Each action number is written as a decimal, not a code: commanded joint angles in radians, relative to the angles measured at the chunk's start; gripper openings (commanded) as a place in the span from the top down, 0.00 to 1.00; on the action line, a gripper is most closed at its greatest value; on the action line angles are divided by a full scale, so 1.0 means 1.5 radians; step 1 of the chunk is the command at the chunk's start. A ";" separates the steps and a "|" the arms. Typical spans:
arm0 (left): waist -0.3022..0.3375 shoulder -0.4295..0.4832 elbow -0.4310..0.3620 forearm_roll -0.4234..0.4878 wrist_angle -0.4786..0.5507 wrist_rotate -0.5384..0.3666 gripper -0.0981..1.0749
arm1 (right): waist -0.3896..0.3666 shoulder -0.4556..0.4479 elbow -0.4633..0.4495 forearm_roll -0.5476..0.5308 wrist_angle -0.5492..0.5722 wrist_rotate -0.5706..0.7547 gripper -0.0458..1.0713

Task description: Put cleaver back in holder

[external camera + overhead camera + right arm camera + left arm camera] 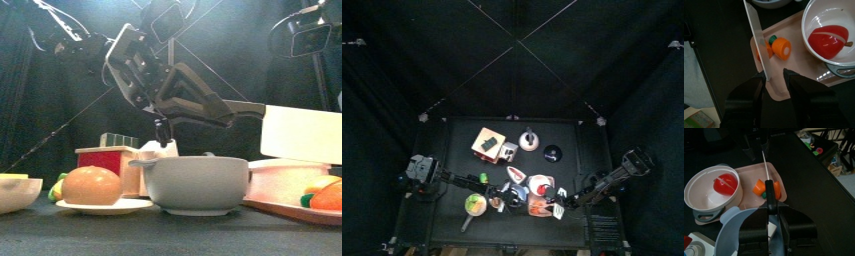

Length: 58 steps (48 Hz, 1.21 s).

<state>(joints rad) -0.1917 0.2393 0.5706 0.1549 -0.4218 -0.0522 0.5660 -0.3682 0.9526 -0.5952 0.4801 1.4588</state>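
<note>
The left tool [769, 208] was closed on the black handle of the cleaver [301, 135], which hung edge-down over a pink board [796, 65], well apart from the holder [489, 143] and nearer the tabletop's front. The right tool [774, 80] stood open astride the blade. Doing this step well probably meant keeping the blade vertical, carrying it above the holder, aligning it with a slot, then lowering slowly without tipping the block.

Cleaver [756, 37]: pale steel blade, black handle. Cutting board [803, 62] pinkish-tan. Carrot piece [781, 48] orange with green tip. White bowl [821, 12] holds a red item [827, 41]. Holder [489, 143] light tan, reddish-orange mark. Table [811, 188] black.
</note>
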 commanded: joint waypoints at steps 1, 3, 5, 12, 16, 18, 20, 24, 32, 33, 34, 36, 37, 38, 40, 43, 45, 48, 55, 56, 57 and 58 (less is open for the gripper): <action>-0.001 -0.024 -0.011 -0.007 -0.001 -0.001 0.62 | -0.002 -0.025 -0.012 -0.011 0.005 -0.001 0.30; 0.000 -0.029 -0.010 -0.011 0.003 0.000 0.62 | -0.002 -0.031 -0.013 -0.018 0.011 -0.001 0.30; 0.000 -0.038 -0.009 -0.013 0.010 0.001 0.62 | -0.005 -0.041 -0.015 -0.031 0.019 -0.001 0.30; 0.001 -0.087 -0.002 -0.014 0.056 0.000 0.62 | -0.024 -0.078 -0.018 -0.082 0.044 0.000 0.30; 0.001 -0.114 0.003 -0.014 0.084 0.000 0.62 | -0.040 -0.102 -0.015 -0.122 0.049 0.001 0.30; 0.002 -0.127 0.007 -0.014 0.098 0.000 0.62 | -0.049 -0.114 -0.014 -0.137 0.049 0.001 0.30; 0.002 -0.142 0.011 -0.015 0.116 -0.002 0.62 | -0.058 -0.124 -0.014 -0.150 0.049 0.001 0.30; 0.003 -0.167 0.019 -0.025 0.138 -0.003 0.62 | -0.083 -0.143 -0.014 -0.183 0.048 -0.001 0.30; 0.022 -0.235 0.034 -0.059 0.205 -0.003 0.62 | -0.151 -0.171 -0.009 -0.276 0.046 0.004 0.31; 0.026 -0.244 0.035 -0.065 0.215 -0.003 0.62 | -0.162 -0.172 -0.009 -0.286 0.044 0.006 0.31; 0.028 -0.254 0.037 -0.073 0.225 -0.003 0.62 | -0.172 -0.172 -0.009 -0.297 0.042 0.007 0.31; 0.034 -0.270 0.038 -0.087 0.244 -0.003 0.62 | -0.192 -0.173 -0.010 -0.316 0.034 0.008 0.31; 0.038 -0.280 0.040 -0.094 0.254 -0.003 0.62 | -0.202 -0.174 -0.010 -0.327 0.031 0.009 0.31; 0.041 -0.288 0.041 -0.101 0.263 -0.004 0.62 | -0.213 -0.174 -0.011 -0.336 0.027 0.010 0.31; 0.046 -0.309 0.045 -0.120 0.283 -0.003 0.62 | -0.232 -0.174 -0.014 -0.355 0.016 0.011 0.31; 0.053 -0.330 0.050 -0.134 0.302 -0.003 0.62 | -0.260 -0.173 -0.017 -0.378 -0.006 0.012 0.31; 0.056 -0.344 0.052 -0.140 0.316 -0.003 0.62 | -0.283 -0.171 -0.019 -0.391 -0.030 0.011 0.31; 0.062 -0.366 0.056 -0.148 0.343 -0.004 0.62 | -0.314 -0.166 -0.025 -0.403 -0.060 0.011 0.32; 0.081 -0.409 0.057 -0.150 0.412 -0.004 0.62 | -0.398 -0.148 -0.034 -0.416 -0.140 0.010 0.38; 0.084 -0.415 0.057 -0.150 0.420 -0.004 0.62 | -0.409 -0.146 -0.034 -0.415 -0.149 0.010 0.39; 0.091 -0.423 0.058 -0.150 0.432 -0.004 0.62 | -0.421 -0.144 -0.035 -0.413 -0.157 0.010 0.40; 0.092 -0.427 0.058 -0.150 0.436 -0.004 0.62 | -0.433 -0.141 -0.035 -0.412 -0.166 0.011 0.42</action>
<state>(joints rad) -0.0782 -0.3574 0.6703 -0.0675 0.1887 -0.0614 -0.0107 -0.5860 0.9281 -1.2134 0.2884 1.4742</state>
